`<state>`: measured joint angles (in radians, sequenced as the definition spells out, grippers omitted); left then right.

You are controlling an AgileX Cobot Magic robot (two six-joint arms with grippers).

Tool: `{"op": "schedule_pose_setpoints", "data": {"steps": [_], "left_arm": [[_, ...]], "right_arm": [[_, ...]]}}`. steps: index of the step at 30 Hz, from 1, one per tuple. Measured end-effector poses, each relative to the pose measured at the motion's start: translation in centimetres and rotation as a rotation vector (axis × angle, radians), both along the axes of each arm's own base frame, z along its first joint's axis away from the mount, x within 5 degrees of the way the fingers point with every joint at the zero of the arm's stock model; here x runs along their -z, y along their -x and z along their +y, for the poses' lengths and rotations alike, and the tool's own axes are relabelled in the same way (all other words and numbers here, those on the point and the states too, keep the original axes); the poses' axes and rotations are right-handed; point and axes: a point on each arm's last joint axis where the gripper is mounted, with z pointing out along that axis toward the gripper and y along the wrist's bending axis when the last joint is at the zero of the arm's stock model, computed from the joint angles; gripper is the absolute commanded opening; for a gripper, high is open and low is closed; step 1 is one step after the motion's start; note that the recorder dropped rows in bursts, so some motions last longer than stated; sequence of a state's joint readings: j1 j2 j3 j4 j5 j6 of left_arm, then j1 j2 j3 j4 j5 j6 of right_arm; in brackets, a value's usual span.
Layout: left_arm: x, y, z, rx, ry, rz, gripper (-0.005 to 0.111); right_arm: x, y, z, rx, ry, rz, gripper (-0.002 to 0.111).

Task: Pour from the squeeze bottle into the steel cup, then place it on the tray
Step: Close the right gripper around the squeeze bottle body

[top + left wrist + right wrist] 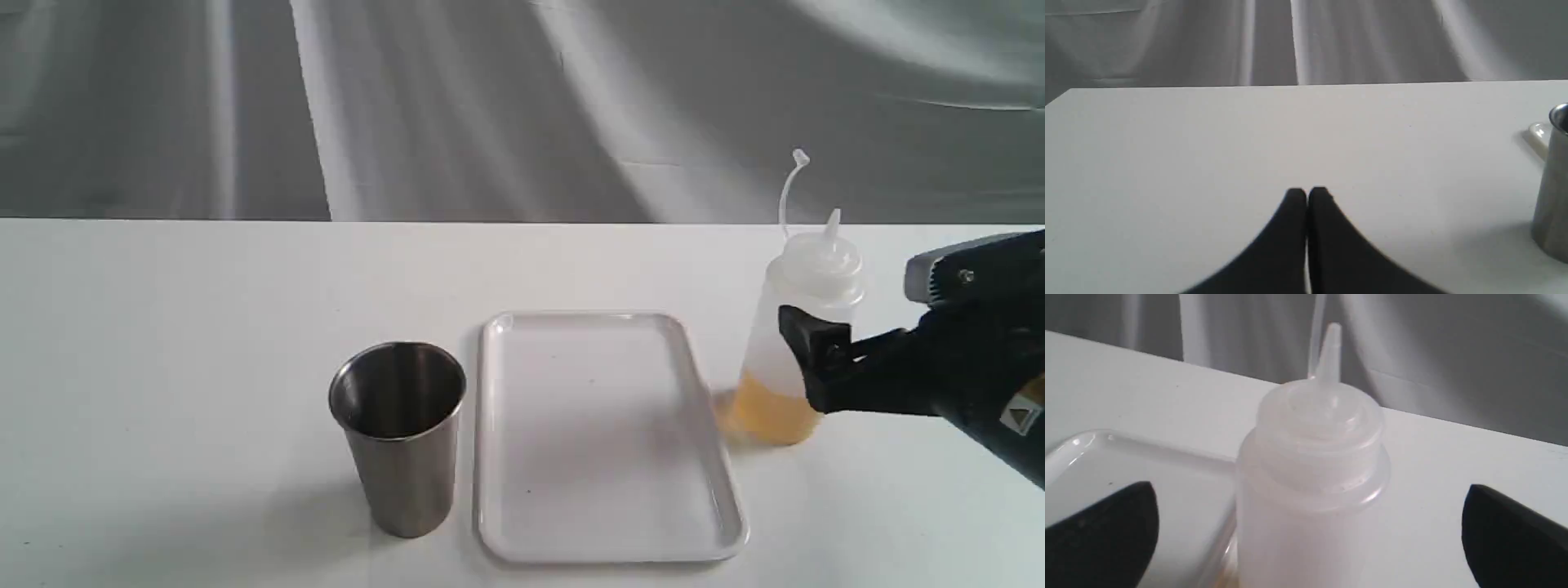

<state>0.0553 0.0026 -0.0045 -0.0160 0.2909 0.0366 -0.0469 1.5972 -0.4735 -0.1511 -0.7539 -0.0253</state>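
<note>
The squeeze bottle stands upright on the table right of the tray, with amber liquid in its lower part and its cap strap sticking up. My right gripper is open around the bottle's middle; in the right wrist view the bottle sits between the two wide-apart black fingers, with gaps on both sides. The steel cup stands upright just left of the tray. My left gripper is shut and empty, over bare table, with the cup off to its side.
The white table ends at a far edge in front of a grey draped cloth backdrop. The tray holds nothing. The left arm does not show in the exterior view.
</note>
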Motion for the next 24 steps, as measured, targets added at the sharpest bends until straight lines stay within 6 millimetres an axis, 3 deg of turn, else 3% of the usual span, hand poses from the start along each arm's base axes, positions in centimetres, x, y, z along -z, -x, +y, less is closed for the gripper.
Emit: {"op": "schedule_pose_setpoints", "data": {"steps": [7, 24], "left_arm": [[0.0, 0.0, 0.0, 0.0, 0.0, 0.0, 0.0], [0.0, 0.0, 0.0, 0.0, 0.0, 0.0, 0.0]], "right_arm": [[-0.5, -1.5, 0.1, -0.024, -0.003, -0.033, 0.105], [2.4, -5.1, 0.0, -0.047, 0.006, 0.028, 0.105]]}}
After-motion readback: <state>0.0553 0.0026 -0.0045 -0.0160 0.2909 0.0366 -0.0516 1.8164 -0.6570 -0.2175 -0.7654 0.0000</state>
